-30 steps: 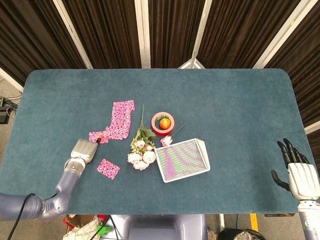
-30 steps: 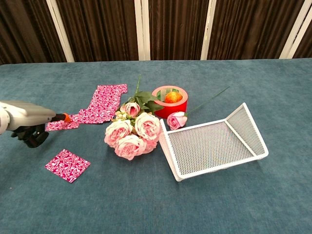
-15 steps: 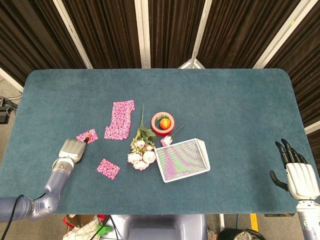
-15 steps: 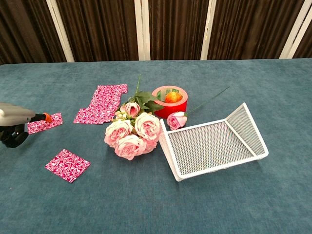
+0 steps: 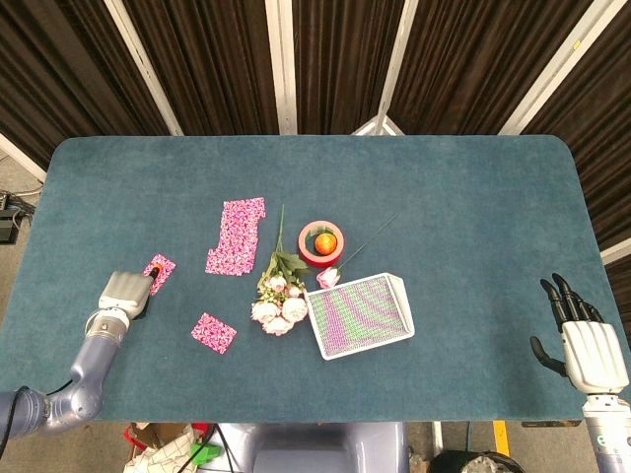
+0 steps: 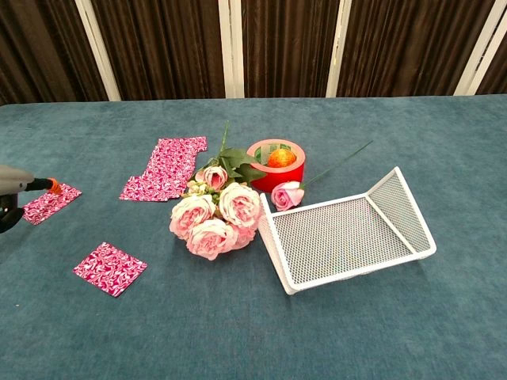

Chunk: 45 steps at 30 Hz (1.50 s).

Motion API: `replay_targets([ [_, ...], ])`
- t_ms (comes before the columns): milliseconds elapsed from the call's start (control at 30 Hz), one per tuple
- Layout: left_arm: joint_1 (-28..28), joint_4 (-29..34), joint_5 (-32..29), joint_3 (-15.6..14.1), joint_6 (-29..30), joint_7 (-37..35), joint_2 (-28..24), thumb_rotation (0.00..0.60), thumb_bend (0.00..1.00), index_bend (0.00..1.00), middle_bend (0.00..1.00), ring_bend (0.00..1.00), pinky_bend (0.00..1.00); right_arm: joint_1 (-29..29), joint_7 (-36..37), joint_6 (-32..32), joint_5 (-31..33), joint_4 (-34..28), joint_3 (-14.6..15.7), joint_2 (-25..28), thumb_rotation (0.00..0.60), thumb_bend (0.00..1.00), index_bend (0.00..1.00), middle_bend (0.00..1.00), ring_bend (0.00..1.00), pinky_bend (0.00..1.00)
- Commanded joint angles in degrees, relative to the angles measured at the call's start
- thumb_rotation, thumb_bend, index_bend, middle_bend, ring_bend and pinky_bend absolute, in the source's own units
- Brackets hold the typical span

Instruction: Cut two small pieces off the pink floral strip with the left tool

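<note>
The pink floral strip point(image 5: 237, 235) point(image 6: 166, 166) lies flat left of centre. Two small cut pieces lie apart from it: one point(image 5: 213, 332) point(image 6: 110, 268) near the front, the other point(image 5: 159, 268) point(image 6: 49, 202) further left. My left hand point(image 5: 125, 293) point(image 6: 8, 215) holds out a black finger. The finger's orange tip point(image 5: 153, 268) point(image 6: 54, 187) rests on the left piece. My right hand point(image 5: 582, 340) hovers at the table's front right corner, fingers spread, holding nothing. It is absent from the chest view.
A bunch of pink roses point(image 5: 277, 301) point(image 6: 214, 218) lies right of the strip. Behind it stands a red tape roll point(image 5: 321, 243) point(image 6: 274, 165) with an orange ball inside. A white wire basket point(image 5: 359, 315) point(image 6: 348, 229) sits tilted to the right.
My left hand has pulled back to the left. A second small piece has come away from the strip's lower end and slid left under the orange tip.
</note>
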<state>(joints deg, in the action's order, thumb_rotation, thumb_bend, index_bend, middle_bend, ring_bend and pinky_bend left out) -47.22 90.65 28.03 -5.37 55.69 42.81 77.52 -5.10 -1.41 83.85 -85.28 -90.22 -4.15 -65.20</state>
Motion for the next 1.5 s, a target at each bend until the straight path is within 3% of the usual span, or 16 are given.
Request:
replay_targets([
  [33,1.56,2.18,8.31,1.37,0.21,-5.09,-1.88,0.6,0.88,0.0,0.77,0.69,0.66,-0.03,-0.07,-0.02,0.03,0.05,-0.03,-0.05,0.6,0.37,0.0,0.05,0.16,0.26],
  [133,2.41,5.16,12.98,2.16,0.43,-8.3,-3.4,0.6,0.82,0.0,0.74,0.67,0.66,-0.08,-0.25,-0.18,0.3,0.22,-0.09,-0.14,0.6,0.37,0.0,0.05,0.16,0.26],
  [333,5.06,11.98,22.79,1.2,3.51,-11.6,-7.38,0.6,0.68,0.0,0.52,0.5,0.58,0.05,-0.24,0.09,0.24,0.19,-0.06,-0.1,0.6,0.37,0.0,0.05,0.16,0.26],
  [500,12.79,17.5,30.82,-1.92,14.86,-14.64,-12.31,0.6,0.48,0.0,0.28,0.29,0.37,0.4,0.24,0.67,0.2,0.18,-0.07,0.12,0.6,0.37,0.0,0.05,0.15,0.26],
  [667,22.48,12.13,40.64,-4.41,26.5,-23.9,-12.0,0.6,0.43,0.0,0.11,0.11,0.24,0.66,0.37,2.07,-0.2,0.54,-0.48,-0.33,0.6,0.37,0.0,0.05,0.16,0.26],
  [967,30.59,4.35,44.07,-3.23,33.88,-30.53,-9.35,0.6,0.43,0.0,0.02,0.02,0.13,0.58,-0.58,2.93,-0.7,1.15,-0.79,-1.35,0.6,0.37,0.0,0.05,0.15,0.26],
  [1300,31.95,-0.17,50.6,-2.3,32.26,-37.68,-9.01,0.6,0.43,0.0,0.0,0.0,0.11,0.56,-2.19,2.72,-0.34,1.09,-0.78,-1.66,0.6,0.37,0.0,0.05,0.15,0.26],
  [1500,33.21,-0.23,51.81,-1.46,32.58,-36.09,-8.89,0.6,0.43,0.0,0.0,0.0,0.11,0.58,-2.62,2.36,0.07,0.92,-0.76,-1.56,0.6,0.37,0.0,0.05,0.15,0.26],
])
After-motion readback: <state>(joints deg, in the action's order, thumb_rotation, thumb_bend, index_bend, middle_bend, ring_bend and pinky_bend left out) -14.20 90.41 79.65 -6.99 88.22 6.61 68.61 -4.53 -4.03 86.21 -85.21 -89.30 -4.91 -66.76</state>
